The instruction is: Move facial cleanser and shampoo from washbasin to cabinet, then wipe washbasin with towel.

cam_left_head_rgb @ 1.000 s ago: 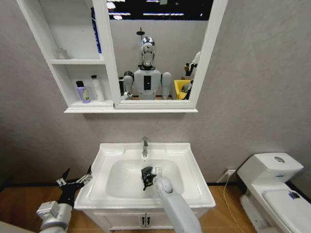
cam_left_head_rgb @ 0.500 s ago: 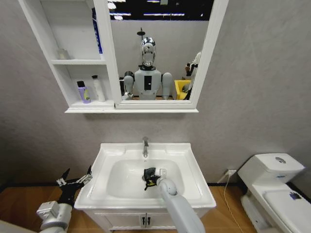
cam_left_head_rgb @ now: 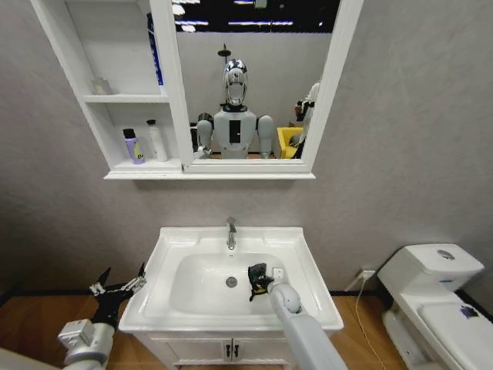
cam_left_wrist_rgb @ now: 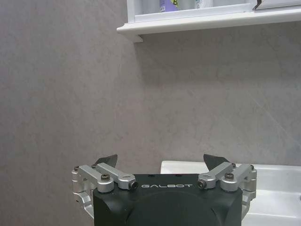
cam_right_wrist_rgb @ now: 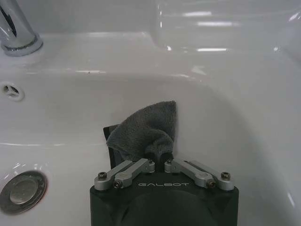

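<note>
My right gripper (cam_left_head_rgb: 258, 277) is inside the bowl of the white washbasin (cam_left_head_rgb: 304, 297), to the right of the drain, shut on the dark grey towel (cam_left_head_rgb: 256, 275). In the right wrist view the towel (cam_right_wrist_rgb: 148, 133) is bunched between the closed fingers (cam_right_wrist_rgb: 159, 156) and pressed against the bowl's wall. A purple bottle (cam_left_head_rgb: 133, 146) and a white bottle (cam_left_head_rgb: 157, 141) stand on the lower shelf of the cabinet (cam_left_head_rgb: 142, 166). My left gripper (cam_left_head_rgb: 117, 287) hangs open beside the washbasin's left edge, holding nothing; its fingers (cam_left_wrist_rgb: 106, 160) are spread wide.
The chrome tap (cam_left_head_rgb: 230, 231) stands at the back of the basin, the drain (cam_left_head_rgb: 231, 282) in the bowl's middle. A white toilet (cam_left_head_rgb: 431, 297) sits at the right. The mirror (cam_left_head_rgb: 250, 81) reflects me. A low vanity (cam_left_head_rgb: 227, 351) is under the basin.
My right gripper has dragged the towel across the bowl from over the drain toward the right side. The left arm has stayed put.
</note>
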Controlling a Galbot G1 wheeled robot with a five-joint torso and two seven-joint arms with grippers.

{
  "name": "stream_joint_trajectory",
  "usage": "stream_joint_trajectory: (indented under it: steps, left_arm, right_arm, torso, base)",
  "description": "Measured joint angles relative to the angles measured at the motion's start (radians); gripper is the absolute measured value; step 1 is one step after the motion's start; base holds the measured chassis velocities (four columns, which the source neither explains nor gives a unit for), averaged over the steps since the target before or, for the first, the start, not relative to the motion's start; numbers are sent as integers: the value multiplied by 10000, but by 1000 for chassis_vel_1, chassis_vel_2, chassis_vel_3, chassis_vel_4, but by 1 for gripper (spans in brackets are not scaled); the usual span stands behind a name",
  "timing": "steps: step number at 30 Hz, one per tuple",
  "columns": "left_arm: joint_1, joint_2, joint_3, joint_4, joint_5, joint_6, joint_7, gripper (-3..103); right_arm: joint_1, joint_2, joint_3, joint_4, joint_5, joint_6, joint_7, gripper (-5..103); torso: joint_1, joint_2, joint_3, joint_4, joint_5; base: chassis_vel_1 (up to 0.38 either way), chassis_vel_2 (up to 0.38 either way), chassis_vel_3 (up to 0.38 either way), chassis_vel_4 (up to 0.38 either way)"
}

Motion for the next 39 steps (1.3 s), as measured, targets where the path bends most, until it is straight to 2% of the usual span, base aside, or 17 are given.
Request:
stream_joint_trajectory:
  steps: [1, 2, 3, 5, 6, 12, 14, 17, 22, 26, 29, 31, 33, 34, 35, 37, 39]
  left_arm:
    - [0, 0, 0, 0, 0, 0, 0, 100]
    - [1, 0, 0, 0, 0, 0, 0, 100]
    - [1, 0, 0, 0, 0, 0, 0, 100]
    - [0, 0, 0, 0, 0, 0, 0, 100]
    - [0, 0, 0, 0, 0, 0, 0, 100]
    - [0, 0, 0, 0, 0, 0, 0, 100]
    - [0, 0, 0, 0, 0, 0, 0, 100]
    - [0, 0, 0, 0, 0, 0, 0, 100]
    - [0, 0, 0, 0, 0, 0, 0, 100]
    - [0, 0, 0, 0, 0, 0, 0, 100]
    - [0, 0, 0, 0, -1, 0, 0, 100]
    - [0, 0, 0, 0, 0, 1, 0, 100]
    - [0, 0, 0, 0, 0, 0, 0, 100]
    - [0, 0, 0, 0, -1, 0, 0, 100]
    - [0, 0, 0, 0, 0, 0, 0, 100]
    - [0, 0, 0, 0, 0, 0, 0, 100]
    - [0, 0, 0, 0, -1, 0, 0, 100]
  right_arm:
    - [0, 0, 0, 0, 0, 0, 0, 4]
    - [12, -49, 5, 88, -524, 656, -255, 4]
    - [12, -49, 5, 88, -524, 656, -255, 4]
    - [113, -192, 7, 313, -1774, 2038, -1050, 4]
    - [145, -261, 13, 504, -2148, 2316, -1283, 4]
    - [153, -547, 107, 1508, -3080, 2545, -1496, 4]
    - [17, -751, 426, 1927, -3735, 2623, -1508, 4]
    - [-191, -934, 831, 2172, -3973, 2624, -1500, 4]
    - [-460, -1194, 1418, 2141, -3555, 2624, -1496, 4]
    - [-447, -1359, 1755, 1431, -2684, 2882, -1635, 1]
    - [-368, -1361, 1876, 1015, -2734, 3020, -1773, 9]
    - [-309, -1331, 1909, 714, -2873, 3087, -1789, 19]
    - [-283, -1312, 1913, 621, -2890, 3088, -1789, 19]
    - [-243, -1297, 1910, 508, -2809, 3088, -1801, 30]
    - [-215, -1296, 1896, 448, -2617, 3113, -1939, 36]
    - [-189, -1298, 1879, 413, -2376, 3209, -2107, 36]
    - [-152, -1302, 1864, 374, -2150, 3334, -2262, 41]
  torso:
    - [0, 0, 0, 0, 0]
    - [1, -1, 0, -5, -2]
    - [1, -1, 0, -5, -2]
    - [2, -1, 0, -4, -2]
    - [2, -1, 0, -2, -2]
    - [1, -1, -1, 0, -1]
    - [1, -1, -2, -1, 0]
    - [2, -1, -3, -1, 1]
    - [1, -1, -2, -2, 1]
    - [2, -1, -2, 0, 3]
    - [1, -1, -2, 1, 1]
    - [2, -1, -2, 1, 3]
    - [2, -1, -2, 1, 2]
    - [1, -1, -2, 2, 1]
    - [1, -1, -2, 1, 0]
    - [1, -1, -2, 0, 1]
    - [2, -1, -2, 1, 1]
  base:
    - [0, 0, 0, 0]
    - [0, 0, 0, 0]
    - [0, 0, 0, 0]
    - [0, 0, 0, 0]
    - [0, 0, 0, 0]
    - [0, 0, 0, 0]
    - [0, 0, 0, 0]
    - [0, 0, 0, 0]
    - [0, 0, 0, 0]
    - [0, 0, 0, 0]
    - [0, 0, 0, 0]
    - [0, 0, 0, 0]
    - [0, 0, 0, 0]
    - [0, 0, 0, 0]
    - [0, 0, 0, 0]
    - [0, 0, 0, 0]
    - [0, 0, 0, 0]
